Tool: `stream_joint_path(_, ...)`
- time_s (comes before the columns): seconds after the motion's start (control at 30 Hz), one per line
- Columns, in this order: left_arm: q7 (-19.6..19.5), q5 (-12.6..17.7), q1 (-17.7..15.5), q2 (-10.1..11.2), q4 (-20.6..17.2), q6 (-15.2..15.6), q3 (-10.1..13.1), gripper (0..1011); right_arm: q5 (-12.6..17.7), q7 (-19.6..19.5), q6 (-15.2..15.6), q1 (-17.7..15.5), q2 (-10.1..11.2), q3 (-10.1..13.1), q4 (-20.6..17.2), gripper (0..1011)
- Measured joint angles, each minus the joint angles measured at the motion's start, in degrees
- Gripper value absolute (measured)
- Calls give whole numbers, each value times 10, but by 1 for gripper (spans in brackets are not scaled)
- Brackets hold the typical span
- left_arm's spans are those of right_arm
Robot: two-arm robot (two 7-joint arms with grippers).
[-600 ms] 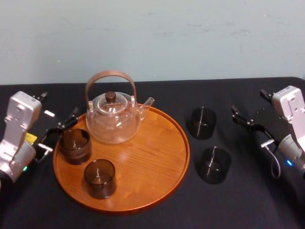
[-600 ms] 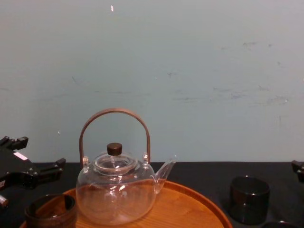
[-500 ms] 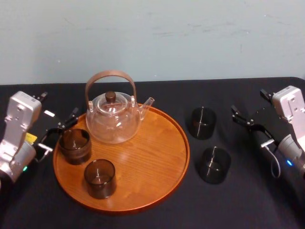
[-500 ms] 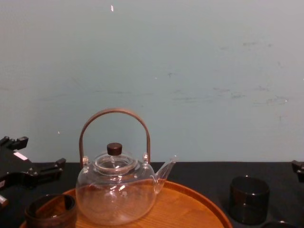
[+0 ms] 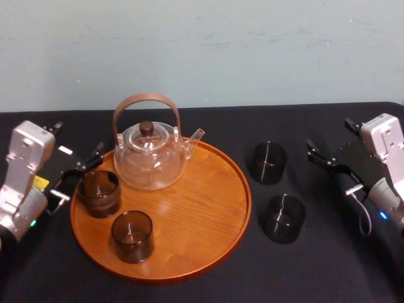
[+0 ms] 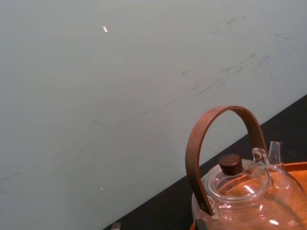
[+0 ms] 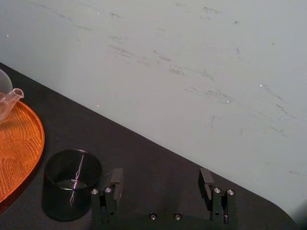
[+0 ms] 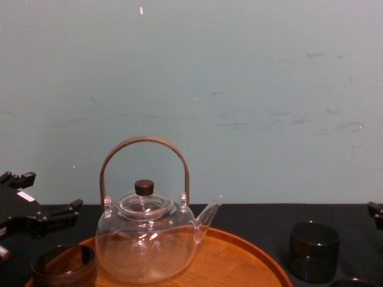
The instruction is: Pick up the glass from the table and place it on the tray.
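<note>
At 3 o'clock of tray (image 5: 202,214), dark glass (image 7: 72,184) stands just outside spread fingers of right gripper (image 7: 160,181) | left gripper (image 5: 76,142) open at 9 o'clock | we fear sideways nudge topples glass.

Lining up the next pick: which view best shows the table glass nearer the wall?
Head view: the whole glass from above, standing clear of the tray. The right wrist view shows it close, beside the open right claw; the chest view shows its side, low at right.

Left tool (image 5: 79,139) splayed at left, right tool (image 5: 329,134) splayed at right
</note>
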Motion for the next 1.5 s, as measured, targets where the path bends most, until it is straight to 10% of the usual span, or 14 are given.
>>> stream_joint_path(1.0, 0, 0, 0, 0, 0, 0, 0, 1001, 0, 1, 0, -1, 0, 1, 0, 1002)
stream_joint_path(1.5, 0, 0, 0, 0, 0, 0, 0, 1001, 40, 35, 24, -78, 27, 50, -75, 1002)
